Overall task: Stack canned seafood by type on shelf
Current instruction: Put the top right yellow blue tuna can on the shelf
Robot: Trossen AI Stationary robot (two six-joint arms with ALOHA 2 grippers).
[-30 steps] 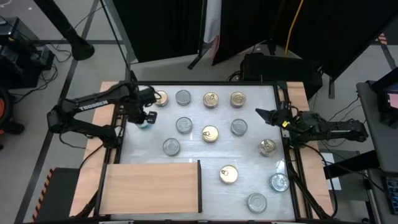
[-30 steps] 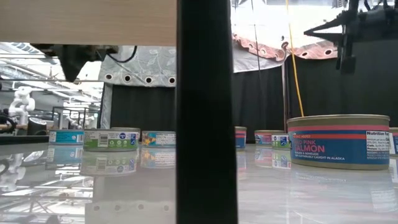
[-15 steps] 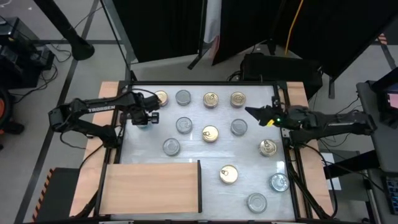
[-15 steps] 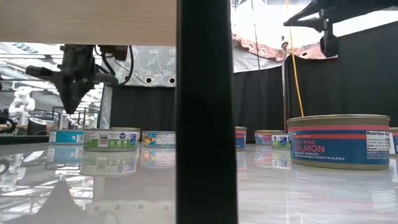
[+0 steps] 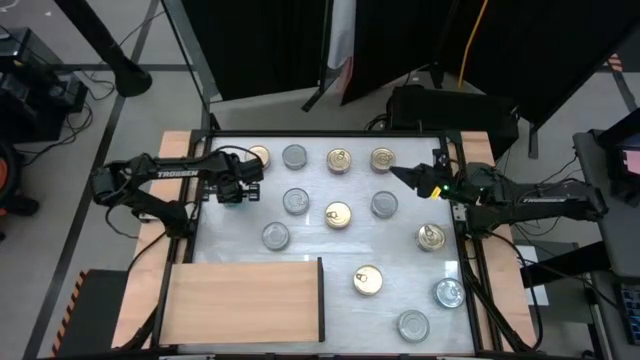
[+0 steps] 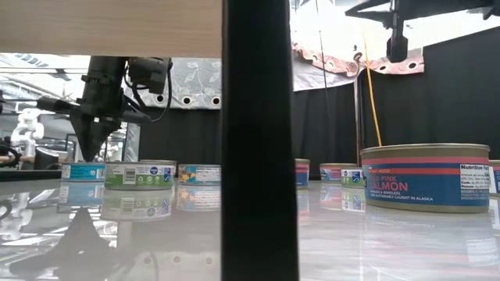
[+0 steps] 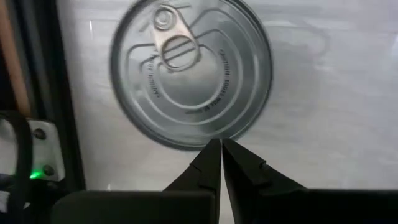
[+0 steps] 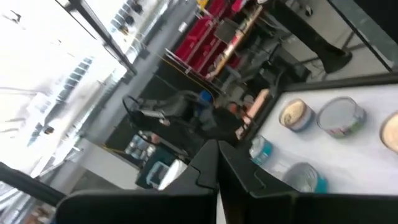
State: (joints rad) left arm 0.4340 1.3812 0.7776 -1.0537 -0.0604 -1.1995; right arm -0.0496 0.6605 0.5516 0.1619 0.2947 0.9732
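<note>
High view: left gripper (image 5: 243,187) beside gold-lidded tin (image 5: 259,157)

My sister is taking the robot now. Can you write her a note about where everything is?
Left gripper: shut, empty, hovering over a tin at the table's far left.
Right gripper: shut, empty, raised by the far right tins.
Tins: all spread on the white table.
Shelf: nothing on it.
Done: nothing stacked.
Left: sort and stack every tin.
</note>
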